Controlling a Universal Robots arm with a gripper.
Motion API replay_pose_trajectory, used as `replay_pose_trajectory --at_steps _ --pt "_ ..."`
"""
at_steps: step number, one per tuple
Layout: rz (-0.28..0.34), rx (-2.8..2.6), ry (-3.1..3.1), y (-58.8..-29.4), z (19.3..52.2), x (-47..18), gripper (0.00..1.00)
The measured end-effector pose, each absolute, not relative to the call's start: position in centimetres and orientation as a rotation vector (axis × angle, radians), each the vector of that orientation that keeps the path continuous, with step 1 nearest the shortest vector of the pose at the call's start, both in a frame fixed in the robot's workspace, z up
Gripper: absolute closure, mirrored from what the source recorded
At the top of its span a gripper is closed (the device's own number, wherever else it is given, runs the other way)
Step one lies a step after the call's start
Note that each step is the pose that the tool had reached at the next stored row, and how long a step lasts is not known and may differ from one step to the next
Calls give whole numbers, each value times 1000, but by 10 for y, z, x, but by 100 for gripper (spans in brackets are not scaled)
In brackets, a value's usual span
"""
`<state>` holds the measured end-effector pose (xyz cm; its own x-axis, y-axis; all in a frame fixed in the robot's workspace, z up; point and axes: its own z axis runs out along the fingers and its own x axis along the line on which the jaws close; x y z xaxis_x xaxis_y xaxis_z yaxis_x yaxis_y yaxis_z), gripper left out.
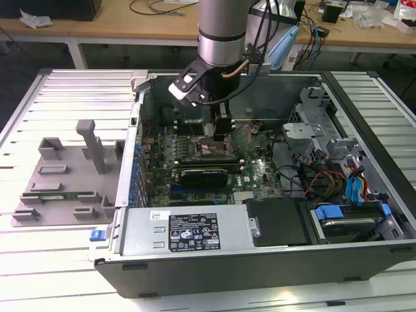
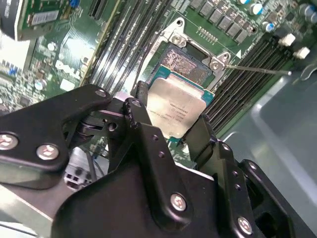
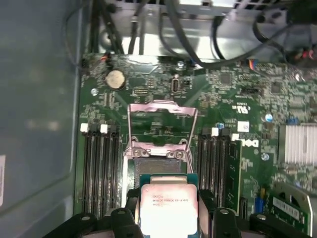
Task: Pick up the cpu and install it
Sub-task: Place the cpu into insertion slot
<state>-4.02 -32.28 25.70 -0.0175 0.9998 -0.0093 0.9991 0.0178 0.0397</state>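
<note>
The cpu (image 2: 176, 106) (image 3: 168, 204) is a flat square chip with a silvery top plate and a thin green rim. My gripper (image 2: 171, 113) (image 3: 168, 210) is shut on it, one black finger on each of two opposite edges. In both wrist views the chip hangs a little above the motherboard, partly over the open socket (image 3: 156, 163) (image 2: 185, 64). The socket's metal load plate (image 3: 161, 124) is swung up and its lever (image 2: 257, 69) sticks out to the side. In the exterior view my gripper (image 1: 221, 133) reaches down into the open computer case (image 1: 364, 130) over the socket area (image 1: 214, 151).
Black memory slots (image 3: 99, 168) (image 3: 218, 168) flank the socket on both sides. A black expansion card (image 1: 203, 175) lies just in front, cables (image 1: 312, 175) and a drive cage (image 1: 318, 123) to the exterior view's right. A grey fixture (image 1: 65, 175) sits on the table at the left.
</note>
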Motion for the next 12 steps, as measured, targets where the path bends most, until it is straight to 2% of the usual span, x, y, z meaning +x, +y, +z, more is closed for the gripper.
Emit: replay_pose_trajectory --at_steps 12 --pt "42 2142 2245 -322 250 -44 45"
